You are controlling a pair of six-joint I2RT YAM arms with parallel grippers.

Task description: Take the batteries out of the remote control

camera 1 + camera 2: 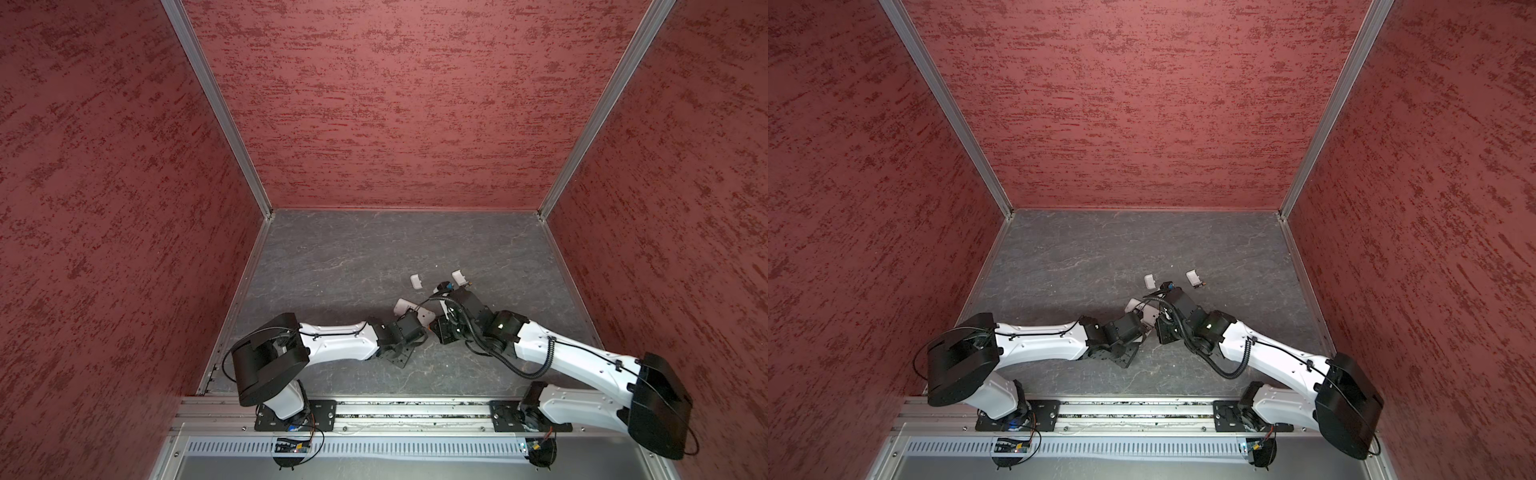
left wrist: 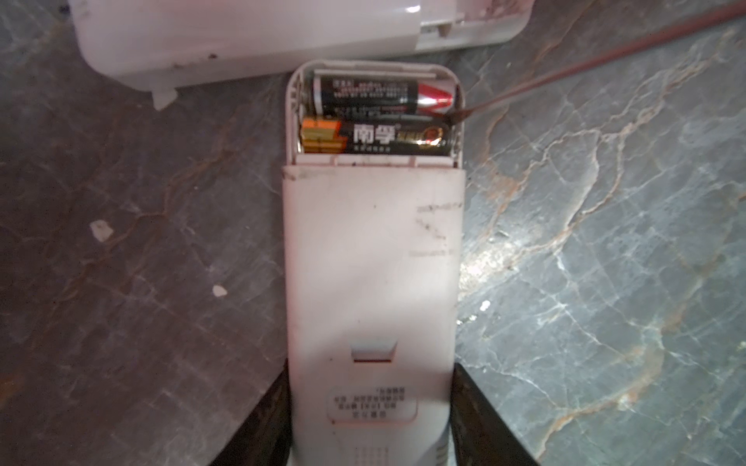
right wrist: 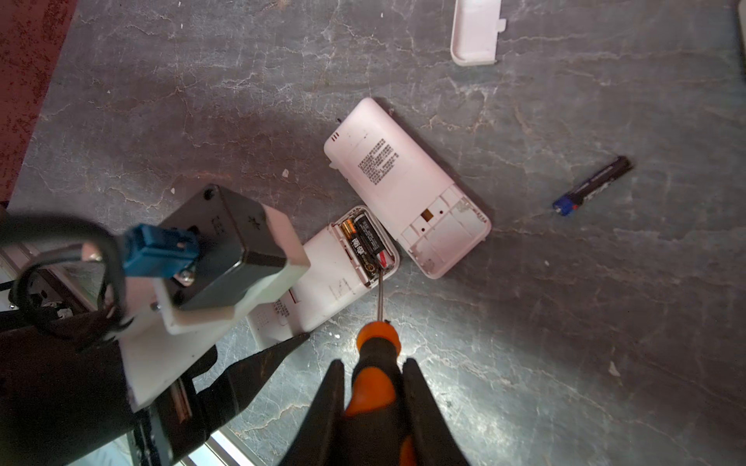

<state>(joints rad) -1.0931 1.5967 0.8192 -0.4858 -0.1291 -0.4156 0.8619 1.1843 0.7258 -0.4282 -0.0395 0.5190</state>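
At the top of the left wrist view, two batteries (image 2: 379, 117) lie in the open remote (image 2: 371, 262), pinched by the left gripper (image 2: 369, 387). The right gripper (image 3: 374, 363) squeezes a screwdriver (image 3: 377, 337); its tip may slip, or a battery may pop out and roll.

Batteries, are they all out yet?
Not yet. Done: the empty remote has a bare bay; a loose battery lies on the table. Now: left claw grips the second remote; right claw aims the screwdriver. Left: two batteries inside.
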